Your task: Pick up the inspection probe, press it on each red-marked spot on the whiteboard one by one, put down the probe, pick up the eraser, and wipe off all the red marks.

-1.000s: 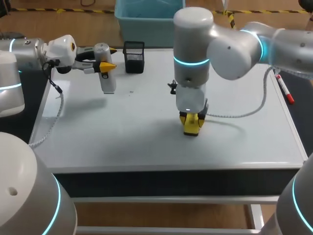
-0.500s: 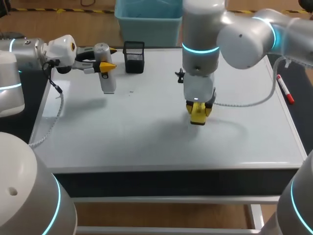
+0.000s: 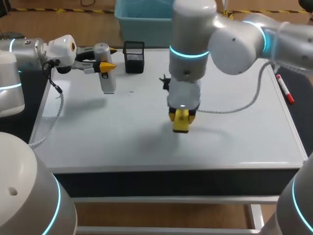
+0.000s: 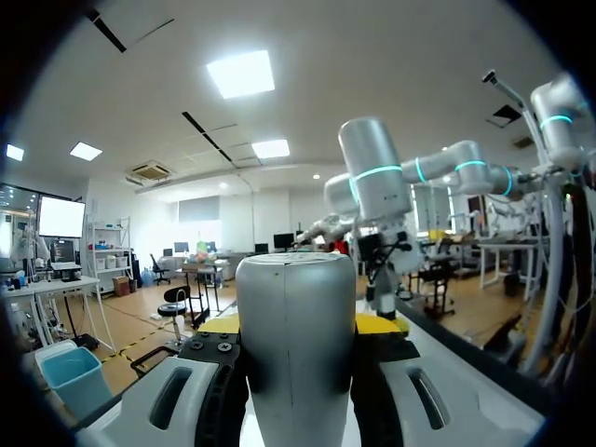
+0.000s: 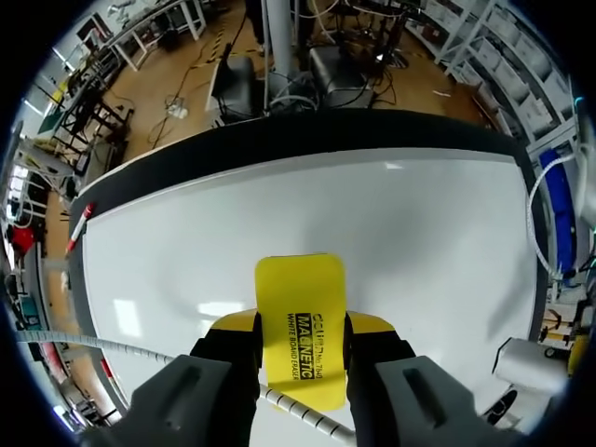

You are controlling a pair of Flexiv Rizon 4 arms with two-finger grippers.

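— Where's the eraser (image 5: 300,303)?
— Pinched tight in my right gripper (image 3: 181,117), mid-whiteboard (image 3: 122,132), just swept toward nine o'clock. No red left that I can see.
— And the probe (image 3: 108,81)?
— Ten o'clock, clamped in my left gripper (image 3: 101,65).

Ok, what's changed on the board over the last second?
The right claw, shut on the eraser, swept away and rightward across the whiteboard, then came back nearer, ending left of where it began. The left claw kept still, holding the probe over the board's far left part. The holder and marker have not moved.
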